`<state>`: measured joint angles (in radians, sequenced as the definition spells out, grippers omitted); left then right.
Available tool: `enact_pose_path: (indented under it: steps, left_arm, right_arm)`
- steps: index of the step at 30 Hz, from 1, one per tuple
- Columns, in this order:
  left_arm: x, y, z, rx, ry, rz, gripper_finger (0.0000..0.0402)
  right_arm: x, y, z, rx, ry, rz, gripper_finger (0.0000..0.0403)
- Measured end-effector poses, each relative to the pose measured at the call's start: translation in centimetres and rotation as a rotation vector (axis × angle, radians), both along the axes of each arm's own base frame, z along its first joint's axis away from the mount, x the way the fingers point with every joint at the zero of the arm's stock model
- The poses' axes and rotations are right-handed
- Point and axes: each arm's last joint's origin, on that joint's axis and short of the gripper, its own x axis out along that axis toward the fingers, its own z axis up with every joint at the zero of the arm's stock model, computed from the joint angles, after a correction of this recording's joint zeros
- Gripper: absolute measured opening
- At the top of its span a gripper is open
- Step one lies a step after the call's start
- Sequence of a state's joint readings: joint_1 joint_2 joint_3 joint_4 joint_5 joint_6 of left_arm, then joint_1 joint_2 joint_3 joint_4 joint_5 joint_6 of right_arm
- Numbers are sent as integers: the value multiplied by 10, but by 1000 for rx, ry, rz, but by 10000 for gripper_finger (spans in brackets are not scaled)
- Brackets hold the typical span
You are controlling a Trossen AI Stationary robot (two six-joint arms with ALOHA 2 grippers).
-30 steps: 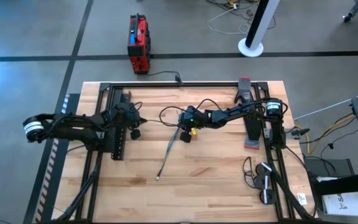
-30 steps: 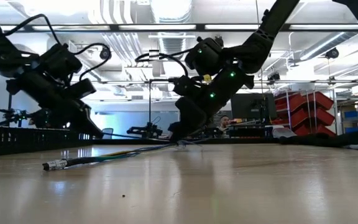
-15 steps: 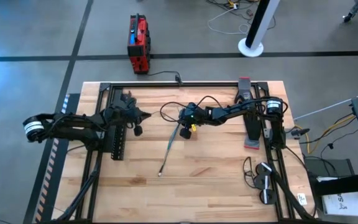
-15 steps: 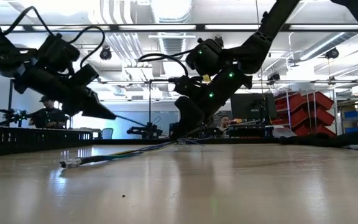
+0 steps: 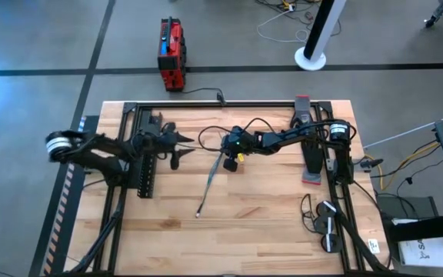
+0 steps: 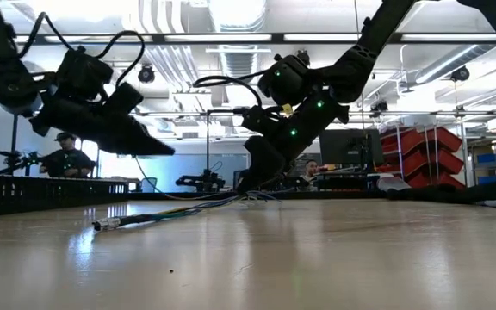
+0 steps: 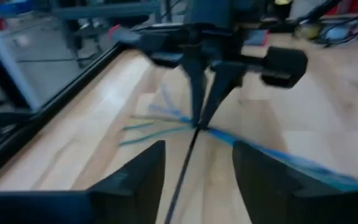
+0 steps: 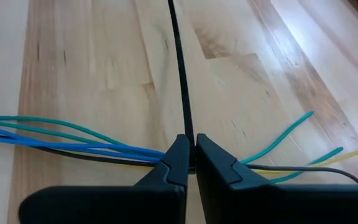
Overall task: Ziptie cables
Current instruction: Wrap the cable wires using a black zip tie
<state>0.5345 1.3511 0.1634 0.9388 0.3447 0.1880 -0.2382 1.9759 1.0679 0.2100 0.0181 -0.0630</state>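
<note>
The cables (image 5: 210,183) lie on the table (image 5: 268,231) near its middle, running from the right gripper (image 8: 191,163) out toward the front. That gripper's fingers are pressed together on the zip tie (image 8: 180,68), right where the black strip crosses the bundle. The left gripper (image 7: 194,168) hangs above the table with its fingers apart and the strip passing between them, holding nothing. By my judgement the tie sits at the bundle, already looped round it and threaded, so at most pulling tight is left to do
</note>
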Motion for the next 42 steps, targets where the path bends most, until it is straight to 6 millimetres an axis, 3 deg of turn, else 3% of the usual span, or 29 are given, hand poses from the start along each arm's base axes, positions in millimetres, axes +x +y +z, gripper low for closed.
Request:
enact_pose_path:
  steps: [8,12,16,20,31,36,42]
  left_arm:
    - [61,15,-24,-65,55,-41,194]
    - [89,28,-40,-76,92,-42,184]
    - [103,35,-53,-67,119,-63,161]
    - [108,35,-60,-66,132,-140,134]
    - [113,36,-58,-59,132,-154,65]
    - [118,32,-60,-69,171,-173,10]
    - [113,30,-62,-35,194,-152,1]
  right_arm:
    - [0,1,-1,-19,6,51,2]
    - [0,1,-2,-14,10,53,2]
    - [-2,1,-3,-6,27,50,2]
    - [-2,1,-4,-3,35,49,2]
    - [-3,1,-5,1,40,45,2]
    - [-2,1,-4,4,34,44,2]
    - [-3,2,-5,18,35,31,2]
